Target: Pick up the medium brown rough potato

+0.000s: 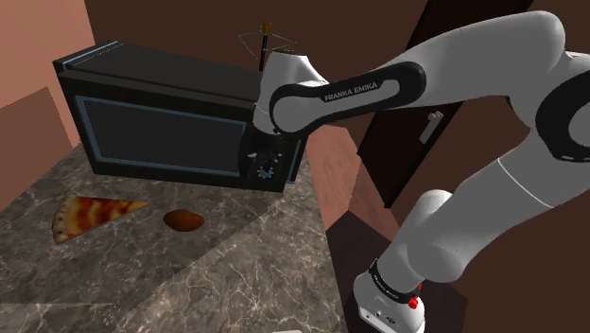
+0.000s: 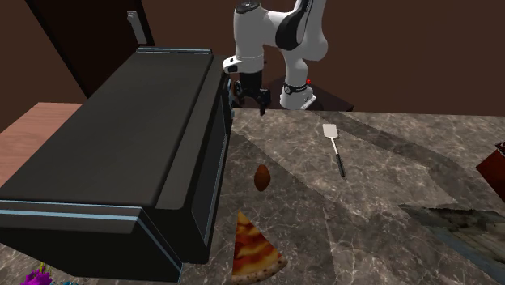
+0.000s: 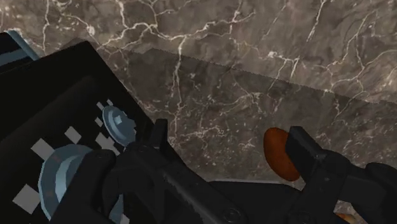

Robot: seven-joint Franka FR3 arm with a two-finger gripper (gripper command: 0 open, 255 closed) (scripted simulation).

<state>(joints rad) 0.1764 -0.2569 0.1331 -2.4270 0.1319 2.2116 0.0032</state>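
The brown, rough potato (image 1: 183, 220) lies on the dark marble counter (image 1: 236, 284), in front of the black microwave (image 1: 161, 123). In the second exterior view the potato (image 2: 261, 177) sits to the right of the microwave's front, beyond a pizza slice. My gripper (image 2: 251, 104) hangs open well above the counter, close to the microwave's control-panel corner and apart from the potato. In the wrist view the fingers stand apart around the gripper's middle (image 3: 229, 141); the potato (image 3: 277, 151) shows far below, partly hidden by the right finger (image 3: 304, 149). Nothing is held.
A pizza slice (image 1: 90, 213) lies near the potato. A white spatula (image 2: 333, 144) lies on the counter (image 2: 388, 186) closer to the stand. The microwave's knobs (image 3: 118, 121) are right beside the left finger. A dark brown box (image 2: 494, 166) stands at the second exterior view's right edge.
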